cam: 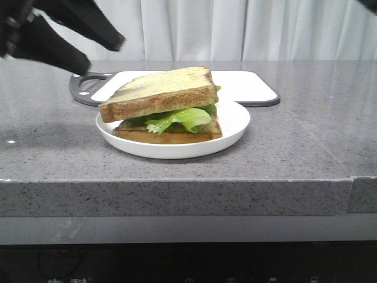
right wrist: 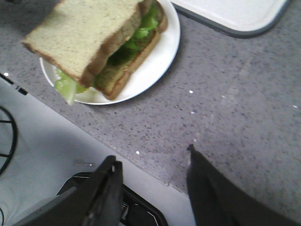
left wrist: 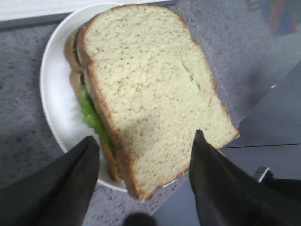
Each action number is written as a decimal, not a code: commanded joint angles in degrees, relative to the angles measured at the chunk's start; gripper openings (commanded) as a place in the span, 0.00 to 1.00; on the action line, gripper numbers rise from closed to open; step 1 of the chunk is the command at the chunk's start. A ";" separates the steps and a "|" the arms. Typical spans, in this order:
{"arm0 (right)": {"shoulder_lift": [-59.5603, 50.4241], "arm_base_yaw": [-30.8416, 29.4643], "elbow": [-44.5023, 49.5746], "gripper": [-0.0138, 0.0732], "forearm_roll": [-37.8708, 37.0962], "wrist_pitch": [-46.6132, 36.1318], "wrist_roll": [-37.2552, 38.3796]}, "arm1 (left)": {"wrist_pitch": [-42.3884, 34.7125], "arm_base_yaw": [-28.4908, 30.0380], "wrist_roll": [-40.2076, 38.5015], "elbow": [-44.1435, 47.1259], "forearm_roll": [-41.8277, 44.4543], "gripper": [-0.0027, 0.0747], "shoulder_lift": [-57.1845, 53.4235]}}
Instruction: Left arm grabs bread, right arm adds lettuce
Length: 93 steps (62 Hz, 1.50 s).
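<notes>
The thick pale bread (cam: 159, 91) lies tilted as the top slice of a sandwich on a white plate (cam: 235, 121). Bright green lettuce (cam: 179, 119) pokes out under it, above a thinner tan slice (cam: 171, 137). My left gripper (cam: 103, 53) is open and empty, raised above the table to the left of the plate. In the left wrist view its fingers (left wrist: 145, 139) stand apart over the bread (left wrist: 150, 89), with lettuce (left wrist: 91, 117) at the edge. My right gripper (right wrist: 151, 155) is open and empty over the table's front edge, apart from the bread (right wrist: 84, 33) and lettuce (right wrist: 141, 28).
A white cutting board with a dark rim (cam: 247, 85) lies behind the plate; it also shows in the right wrist view (right wrist: 235, 14). The grey stone table (cam: 306, 135) has its front edge close to the plate.
</notes>
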 commanded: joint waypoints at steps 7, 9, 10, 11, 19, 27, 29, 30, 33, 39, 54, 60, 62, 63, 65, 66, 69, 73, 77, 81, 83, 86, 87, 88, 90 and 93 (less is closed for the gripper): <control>-6.20 -0.15 -1.04 0.51 -6.39 -0.52 9.51 | -3.62 0.02 -14.35 -2.49 19.00 0.58 -11.72; -7.21 -0.15 -0.74 0.51 -7.36 -0.60 10.40 | -3.62 0.02 -16.88 -2.49 22.46 0.58 -13.30; -7.61 -0.15 -0.43 0.51 -7.77 -0.64 10.78 | -3.62 0.02 -18.85 -2.49 25.08 0.58 -14.49; -8.19 -0.15 -0.24 0.51 -8.27 -0.73 11.26 | -3.62 0.02 -20.10 -2.37 26.79 0.58 -15.29; -11.22 -0.15 2.18 0.51 -10.63 -0.75 14.79 | -3.75 0.02 -28.55 0.11 38.75 0.58 -23.23; -14.39 -0.15 5.26 0.51 -11.36 -0.75 16.18 | -4.62 0.02 -34.07 4.85 46.80 0.58 -31.62; -15.13 -0.15 6.07 0.51 -11.36 -0.75 16.32 | -4.76 0.02 -35.43 6.46 48.47 0.58 -33.63; -15.47 -0.15 6.39 0.51 -11.36 -0.69 16.48 | -4.76 0.02 -36.15 7.11 49.56 0.58 -35.12; -16.71 -0.15 7.17 0.51 -11.36 -0.46 16.71 | -4.76 0.02 -37.07 9.37 51.69 0.58 -37.84; -18.96 -0.15 8.03 0.51 -11.65 0.29 17.11 | -4.76 0.02 -38.73 13.14 54.19 0.58 -44.59; -21.12 -0.15 8.30 0.51 -12.15 4.53 17.66 | -5.12 0.02 -38.94 19.42 54.19 0.58 -56.26; -21.12 -0.15 8.30 0.50 -12.15 4.78 17.66 | -5.45 0.02 -38.94 20.83 54.19 0.55 -58.55; -21.12 -0.15 8.30 0.48 -12.15 4.72 17.66 | -5.56 0.02 -38.94 21.15 54.19 0.50 -58.86; -21.12 -0.15 8.30 0.47 -12.15 4.66 17.66 | -5.60 0.02 -38.94 21.29 54.19 0.49 -59.02; -21.12 -0.15 8.30 0.43 -12.15 4.43 17.66 | -5.60 0.02 -38.94 21.61 54.19 0.44 -59.25; -21.12 -0.15 8.30 0.41 -12.15 4.38 17.66 | -5.60 0.02 -38.94 21.77 53.85 0.42 -59.29; -21.12 -0.15 8.30 0.34 -12.15 3.98 17.66 | -5.84 0.02 -38.94 22.22 53.72 0.34 -59.39; -21.12 -0.15 8.30 0.24 -12.15 3.55 17.66 | -6.38 0.02 -38.94 22.72 53.34 0.24 -59.39; -21.12 -0.15 8.30 0.17 -12.15 3.18 17.66 | -6.97 0.02 -38.94 23.13 53.22 0.15 -59.39; -21.12 -0.15 8.30 0.09 -12.15 2.90 17.66 | -7.34 0.02 -38.94 23.52 53.22 0.07 -59.39; -21.12 -0.15 8.30 0.06 -12.15 2.79 17.66 | -7.61 0.02 -38.94 23.65 53.22 0.03 -59.39; -21.12 -0.15 8.30 0.02 -12.15 2.73 17.61 | -8.21 0.02 -38.94 23.88 53.22 0.01 -59.39; -21.12 -0.15 8.30 0.02 -12.15 2.73 17.61 | -8.25 0.02 -38.94 24.01 53.22 0.01 -59.39; -21.07 -0.15 8.30 0.02 -12.15 2.73 17.61 | -8.52 0.02 -38.94 24.01 53.22 0.01 -59.39; -21.07 -0.15 8.30 0.02 -12.15 2.62 17.61 | -8.63 0.02 -38.94 24.14 53.22 0.01 -59.39; -21.07 -0.15 8.30 0.02 -12.15 2.34 17.61 | -8.78 0.02 -39.07 24.14 52.93 0.01 -59.39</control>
